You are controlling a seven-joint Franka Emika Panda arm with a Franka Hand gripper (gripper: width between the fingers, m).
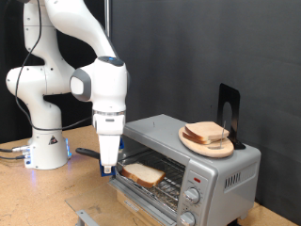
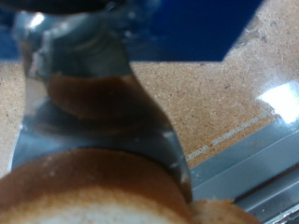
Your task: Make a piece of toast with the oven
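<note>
Exterior view: the oven sits on a wooden table, its door dropped open toward the view's bottom left. The piece of toast lies flat on the blade of a spatula over the wire rack just inside the opening, long axis running roughly from the view's left to its right, one end pointing toward the open front edge. The gripper hangs vertically from the white arm at the toast's left end, fingertips down at that edge; the fingers are clamped on the spatula. Wrist view: a shiny metal spatula blade fills much of the frame, blurred, with the browned crust of the toast directly below it and the particle-board table beyond. A wooden plate on the oven's top carries a stack of bread slices; a black stand rises beside it. Knobs run down the oven's front right. No writing is readable.
</note>
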